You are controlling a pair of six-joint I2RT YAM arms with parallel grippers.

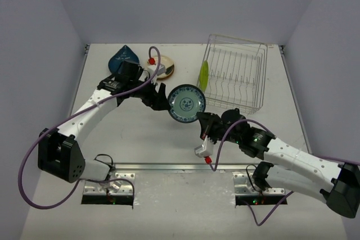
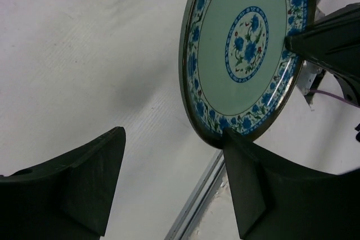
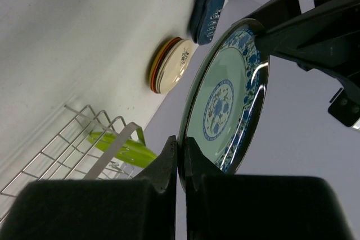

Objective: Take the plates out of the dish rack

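Observation:
My right gripper (image 1: 203,120) (image 3: 180,142) is shut on the lower rim of a green plate with blue flowers (image 1: 187,103) (image 3: 225,96) and holds it tilted face up above the table. My left gripper (image 1: 162,100) (image 2: 174,134) is open at the plate's left edge, and one finger (image 2: 247,184) touches its rim (image 2: 236,54). The dish rack (image 1: 239,77) (image 3: 67,139) holds a lime green plate (image 1: 203,74) (image 3: 121,149). A stack of cream and orange plates (image 1: 164,70) (image 3: 171,66) and a dark blue teardrop plate (image 1: 123,55) (image 3: 207,7) lie at the back left.
The left arm reaches across the back left of the table, partly over the plate stack. The right arm lies low along the front right. The metal base rail (image 1: 169,167) runs along the near edge.

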